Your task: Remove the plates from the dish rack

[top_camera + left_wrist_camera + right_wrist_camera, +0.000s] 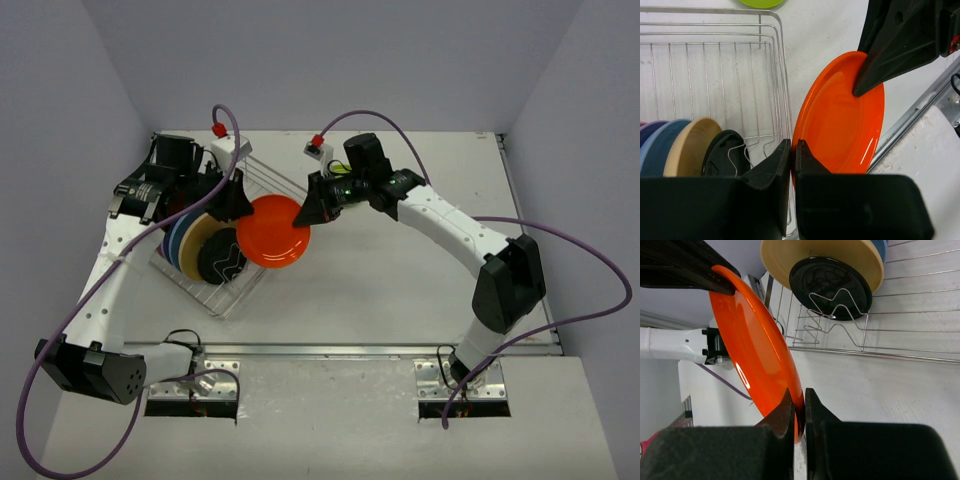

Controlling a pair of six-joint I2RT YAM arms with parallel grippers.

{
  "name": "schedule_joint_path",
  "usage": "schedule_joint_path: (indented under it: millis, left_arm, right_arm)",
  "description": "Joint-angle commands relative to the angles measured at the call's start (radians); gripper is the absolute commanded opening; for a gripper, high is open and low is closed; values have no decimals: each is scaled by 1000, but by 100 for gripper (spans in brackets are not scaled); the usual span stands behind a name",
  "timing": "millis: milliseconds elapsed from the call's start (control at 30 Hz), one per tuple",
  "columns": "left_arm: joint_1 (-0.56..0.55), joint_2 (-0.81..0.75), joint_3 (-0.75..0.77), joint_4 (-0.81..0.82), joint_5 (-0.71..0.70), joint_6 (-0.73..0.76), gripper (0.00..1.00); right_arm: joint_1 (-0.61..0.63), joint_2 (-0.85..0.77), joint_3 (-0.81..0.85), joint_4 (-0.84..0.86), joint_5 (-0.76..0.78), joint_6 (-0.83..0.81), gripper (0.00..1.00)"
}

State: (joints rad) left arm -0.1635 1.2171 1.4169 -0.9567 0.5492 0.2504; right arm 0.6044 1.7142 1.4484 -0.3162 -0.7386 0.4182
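An orange plate (275, 232) hangs face up just right of the dish rack (232, 300), held from both sides. My left gripper (238, 200) is shut on its left rim, the jaws pinching the plate's edge (793, 145). My right gripper (310, 210) is shut on the opposite rim (799, 397). In the left wrist view the orange plate (840, 120) fills the middle, with the right fingers (890, 55) on its far edge. In the rack stand a black plate (722, 155), a tan plate (690, 147), a blue plate (662, 145) and a lavender plate (647, 131).
A lime green plate (760, 2) lies on the table beyond the rack's far end. The rack's wire wall (780, 60) runs close beside the orange plate. The table's metal front edge (380, 350) lies below the arms, and grey walls enclose the table.
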Motion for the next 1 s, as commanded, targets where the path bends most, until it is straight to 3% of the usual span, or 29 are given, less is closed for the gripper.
schedule_joint_path:
  millis: [0, 67, 167, 300, 500, 967]
  left_arm:
    - [-10, -24, -1, 59, 19, -33, 16]
    - [-10, -25, -1, 66, -16, -38, 61]
    - [-10, -39, -4, 96, -90, -54, 100]
    - [-10, -41, -10, 119, -177, -76, 100]
    - [-8, -41, -35, 167, -214, -95, 100]
    - [-8, -77, -98, 166, -253, -81, 100]
  right_arm:
    - [-5, 1, 39, 6, 62, -16, 0]
    - [-22, -7, 36, 2, 75, -25, 0]
    - [-97, -10, 34, 2, 71, -6, 0]
    - [-261, 22, 60, 5, 63, 77, 0]
    - [-439, 125, 127, -1, 218, 82, 0]
    - [-471, 519, 401, 3, 199, 130, 0]
